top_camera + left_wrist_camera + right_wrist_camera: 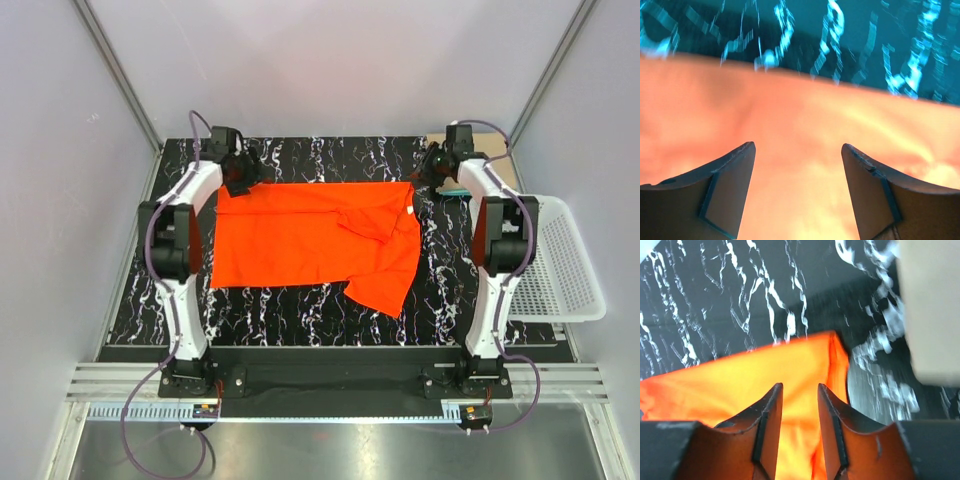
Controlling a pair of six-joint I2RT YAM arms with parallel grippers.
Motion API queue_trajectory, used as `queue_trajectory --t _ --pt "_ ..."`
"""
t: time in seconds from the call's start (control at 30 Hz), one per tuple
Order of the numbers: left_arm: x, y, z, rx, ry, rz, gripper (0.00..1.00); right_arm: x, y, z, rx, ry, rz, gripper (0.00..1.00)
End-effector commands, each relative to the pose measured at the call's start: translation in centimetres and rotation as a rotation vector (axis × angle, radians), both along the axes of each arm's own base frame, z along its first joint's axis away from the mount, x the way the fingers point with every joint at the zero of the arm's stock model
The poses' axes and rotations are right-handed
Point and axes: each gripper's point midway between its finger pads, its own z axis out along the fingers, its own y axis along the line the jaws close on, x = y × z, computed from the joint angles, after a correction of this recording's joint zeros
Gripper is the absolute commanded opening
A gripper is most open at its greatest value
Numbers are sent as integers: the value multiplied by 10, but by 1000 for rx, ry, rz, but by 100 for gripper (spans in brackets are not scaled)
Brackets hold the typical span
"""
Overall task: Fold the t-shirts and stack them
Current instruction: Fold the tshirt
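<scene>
A bright orange-red t-shirt (310,240) lies spread on the black marbled table (300,155), its lower right part folded over and rumpled, a small white label (411,210) near its right edge. My left gripper (240,172) hovers over the shirt's far left corner; in the left wrist view it (797,145) is wide open over the orange cloth (800,120). My right gripper (437,165) is at the far right corner; its jaws (800,385) stand narrowly apart over the cloth (740,380). A folded tan shirt (500,168) and a teal one (455,198) lie at the back right.
A white mesh basket (565,265) sits on the table's right edge beside the right arm. The tan fold shows at the top right of the right wrist view (930,310). Grey walls enclose the table on three sides.
</scene>
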Motion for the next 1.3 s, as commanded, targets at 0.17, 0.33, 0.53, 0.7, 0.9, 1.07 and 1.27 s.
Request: queue_trajectory --t 0.17,0.33,0.53,0.7,0.9,1.07,1.27 --pt "-110 35 58 37 -15 304 73 -152 -3 58 -52 189 -236 44" --pt "-164 50 41 44 34 402 73 -252 9 14 35 301 -270 51" --pt "-208 66 23 63 48 483 73 -323 25 -5 -10 347 -266 45" --pt "-227 69 17 34 83 523 72 -357 48 -28 33 415 -272 44" --pt "-242 88 12 106 138 587 72 -376 46 -45 21 468 -364 44" --pt "-246 91 11 90 112 612 72 -367 62 -41 95 418 -350 42" --pt "-250 94 6 99 125 626 71 -371 65 -50 53 448 -352 42"
